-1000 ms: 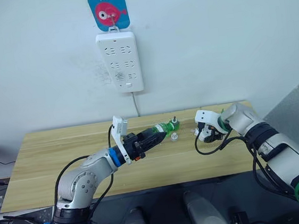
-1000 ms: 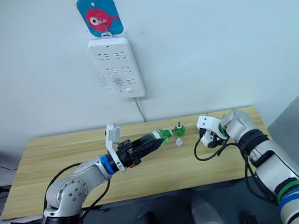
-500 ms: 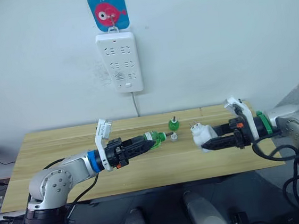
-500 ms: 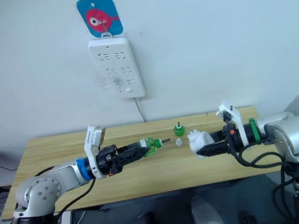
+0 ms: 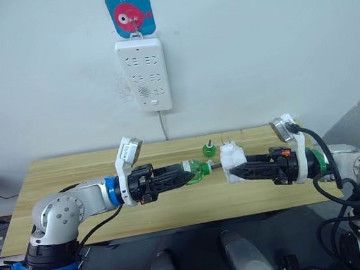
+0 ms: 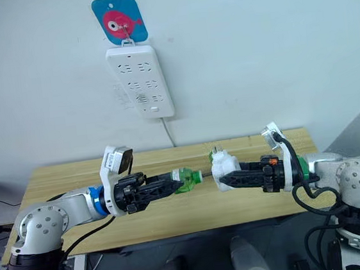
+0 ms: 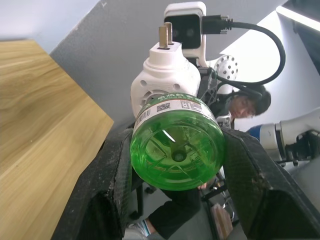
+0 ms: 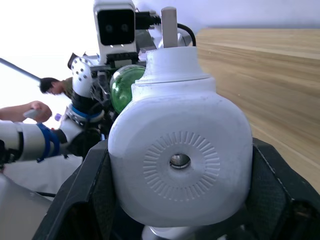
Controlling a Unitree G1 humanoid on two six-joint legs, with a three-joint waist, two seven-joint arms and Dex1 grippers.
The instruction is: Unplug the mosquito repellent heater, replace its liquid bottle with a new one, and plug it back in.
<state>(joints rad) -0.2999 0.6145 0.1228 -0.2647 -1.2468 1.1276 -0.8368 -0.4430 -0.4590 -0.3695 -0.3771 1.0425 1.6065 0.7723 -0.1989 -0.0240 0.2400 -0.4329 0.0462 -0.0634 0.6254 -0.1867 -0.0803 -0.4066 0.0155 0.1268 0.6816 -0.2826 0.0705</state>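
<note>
Holding our left claw [image 5: 185,174] clamped on the new bottle [image 5: 196,170] and right claw [image 5: 240,170] clamped on the heater [image 5: 233,160] — wick facing socket above the worktop [image 5: 56,180], aligned for insertion.

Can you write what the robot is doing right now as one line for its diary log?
step: fit bottle into heater | left gripper: shut on new bottle | right gripper: shut on heater | old bottle: standing on table

The wick of the new bottle [image 5: 197,170] was visible between the bottle and the heater [image 5: 233,163]; the old bottle [image 5: 208,150] was too small for detail.
</note>
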